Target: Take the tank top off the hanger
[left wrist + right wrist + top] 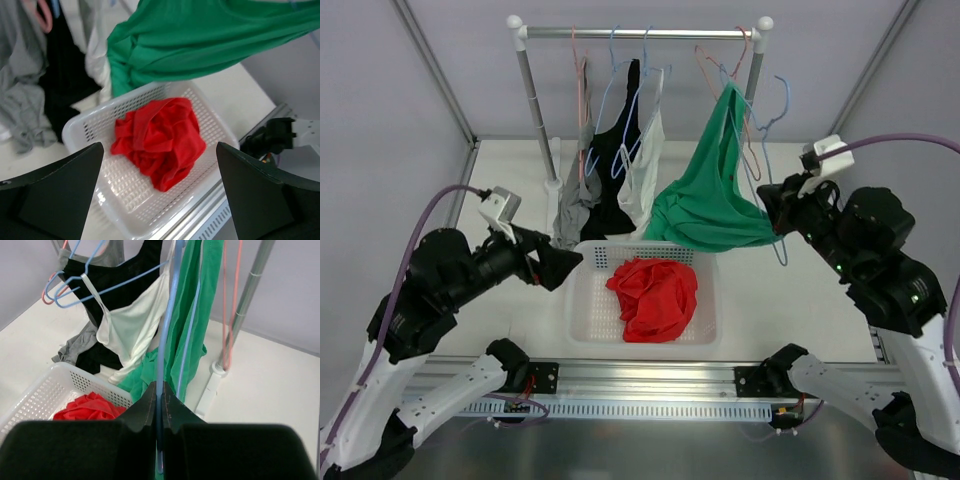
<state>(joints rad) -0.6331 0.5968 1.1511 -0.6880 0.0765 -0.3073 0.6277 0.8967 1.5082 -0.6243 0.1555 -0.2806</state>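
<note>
Top view: the green tank top (705, 205) hangs from a blue hanger that the right tool holds off the rail (640, 33) and sags down to just behind the white basket (582, 310). One edge is stretched sideways over to the right tool (767, 203). The left tool (558, 268) sits at the basket's left side with nothing in it. A crumpled red garment (655, 297) is lying in the basket on the desk (790, 300).

Left wrist: the tool's spread wide, both black fingers (60, 195) framing the basket and the red garment below. The green top droops over the basket's far rim.

Right wrist: the tool's pressed together, pinching the thin wire of a blue hanger (161, 340). The green top hangs right beside that wire, touching it. A white top (130, 322) and a black top (115, 277) hang on other hangers to the left.
</note>
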